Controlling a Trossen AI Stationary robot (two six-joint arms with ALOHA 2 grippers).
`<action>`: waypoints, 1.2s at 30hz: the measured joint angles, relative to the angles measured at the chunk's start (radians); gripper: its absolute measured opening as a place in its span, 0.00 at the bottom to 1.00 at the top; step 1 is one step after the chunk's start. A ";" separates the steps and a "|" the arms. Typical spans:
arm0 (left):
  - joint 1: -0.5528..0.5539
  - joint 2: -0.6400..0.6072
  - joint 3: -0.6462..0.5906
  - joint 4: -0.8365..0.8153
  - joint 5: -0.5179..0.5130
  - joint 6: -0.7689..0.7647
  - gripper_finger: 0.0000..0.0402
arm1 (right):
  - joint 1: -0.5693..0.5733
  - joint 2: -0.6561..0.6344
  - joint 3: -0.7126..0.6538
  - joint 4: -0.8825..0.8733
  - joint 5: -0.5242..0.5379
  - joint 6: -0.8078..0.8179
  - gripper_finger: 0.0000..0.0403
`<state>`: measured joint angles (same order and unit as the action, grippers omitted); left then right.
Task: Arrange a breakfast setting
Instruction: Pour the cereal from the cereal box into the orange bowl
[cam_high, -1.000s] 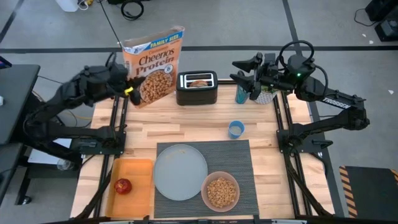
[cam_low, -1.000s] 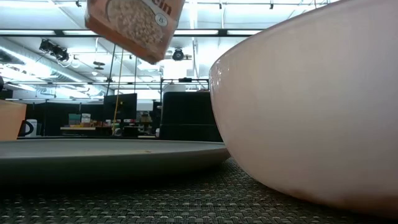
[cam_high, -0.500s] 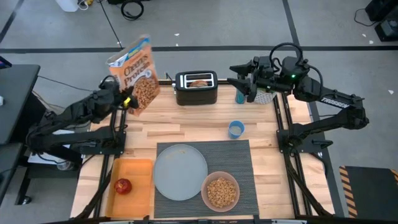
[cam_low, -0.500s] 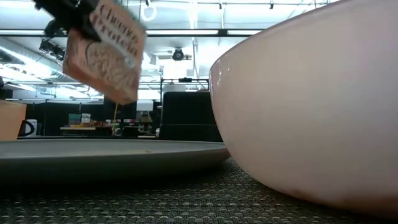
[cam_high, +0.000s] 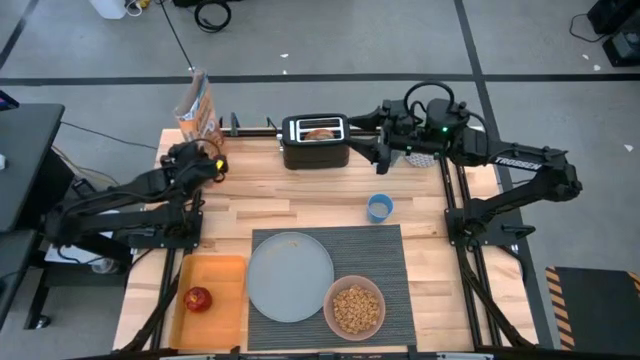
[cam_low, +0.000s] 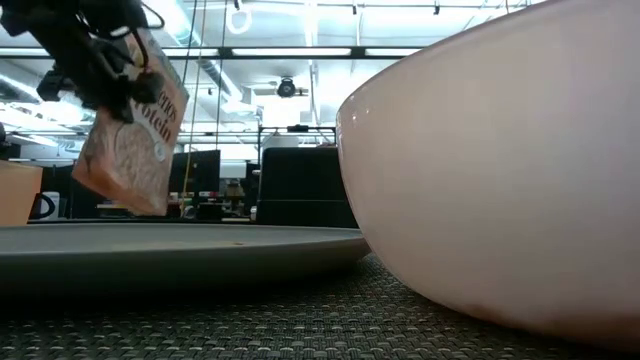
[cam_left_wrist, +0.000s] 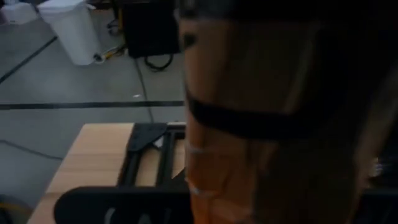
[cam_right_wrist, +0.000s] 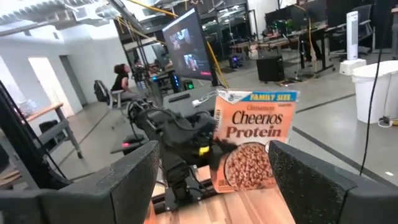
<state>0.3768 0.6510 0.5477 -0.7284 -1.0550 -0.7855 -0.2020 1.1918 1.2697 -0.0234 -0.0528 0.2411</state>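
Note:
My left gripper (cam_high: 205, 155) is shut on the orange cereal box (cam_high: 195, 102) at the table's far left corner; the box also shows in the low view (cam_low: 130, 135) and the right wrist view (cam_right_wrist: 252, 149). My right gripper (cam_high: 376, 152) is open and empty just right of the black toaster (cam_high: 316, 143), which holds a bagel (cam_high: 320, 131). The grey plate (cam_high: 290, 277) and the pinkish bowl (cam_high: 354, 308) of brown cereal sit on the striped placemat (cam_high: 385, 250). The red apple (cam_high: 198, 298) lies on the orange tray (cam_high: 222, 300). The spoon is out of view. My left gripper pinches the cereal box near its near-side upright edge (cam_right_wrist: 216, 142), about mid-height, one finger on each broad face. The fingers come level from the table's near side. The box stands nearly upright, slightly tilted; whether its bottom (cam_right_wrist: 244, 188) touches the table I cannot tell.
A small blue cup (cam_high: 379, 207) stands on the wood between the toaster and the placemat. A container (cam_high: 425, 157) sits under my right arm at the far right. Bare wood lies behind the placemat, in front of the toaster.
My left gripper has carried the cereal box toward the table's far left corner and down, turning it from front-on to edge-on to the high camera. My right gripper has moved toward the table's left, up to the toaster's right side, staying open.

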 joint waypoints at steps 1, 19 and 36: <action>0.012 0.005 -0.009 -0.002 0.004 -0.004 0.03 | 0.000 0.000 0.000 0.000 0.000 0.002 0.77; 0.124 0.008 -0.138 0.126 -0.020 0.000 0.05 | 0.000 0.000 0.000 0.002 -0.021 0.030 0.77; 0.219 0.009 -0.165 0.191 0.116 0.100 0.47 | 0.005 0.000 0.000 0.007 -0.028 0.031 0.77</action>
<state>0.5962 0.6600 0.3828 -0.5373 -0.9386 -0.6852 -0.1967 1.1915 1.2697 -0.0162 -0.0811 0.2718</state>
